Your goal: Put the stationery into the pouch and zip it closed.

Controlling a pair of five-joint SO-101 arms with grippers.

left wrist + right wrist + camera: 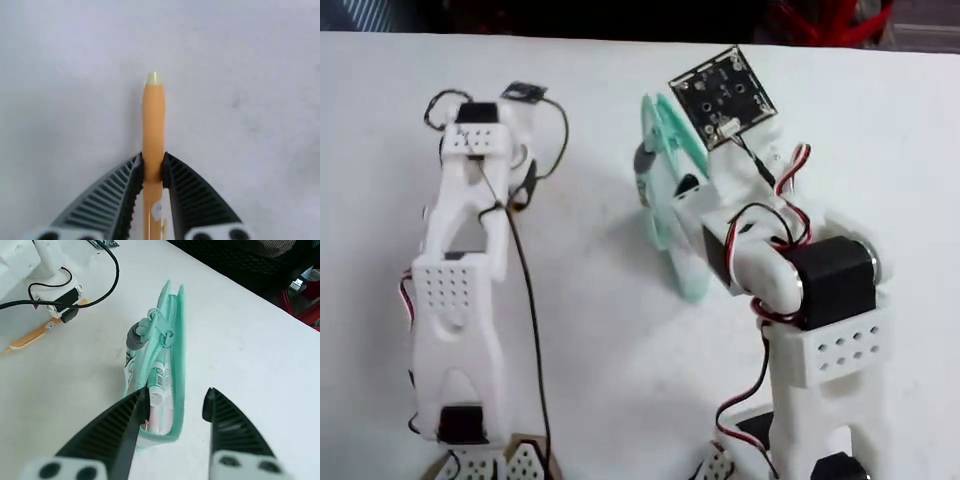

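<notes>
1. The left gripper is clamped on an orange pen. Its ribbed jaws pinch the barrel partway along, and the pale tip points forward, low over the white table. I cannot tell whether the pen touches the surface.
2. The right gripper stands apart. One jaw tip sits over the mouth of the teal pouch and the other outside its near wall, with nothing gripped.
3. The pouch is unzipped, with its zip pull at the far end. Several pens already lie inside.
4. In the high view the pouch sits in the upper centre of the frame, under the right arm. The left arm fills the left half, well apart from the pouch.
5. Judged step: loading is still under way, and the orange pen looks like the piece left to go in.
6. The next move probably calls for carrying the pen across and lining it up lengthwise with the slot. The right gripper would need to keep the mouth spread, and the zip comes after that.
7. Writing: a pen inside the pouch carries a printed label that is too small to read, and a pale sticker on the orange pen is also illegible.
</notes>
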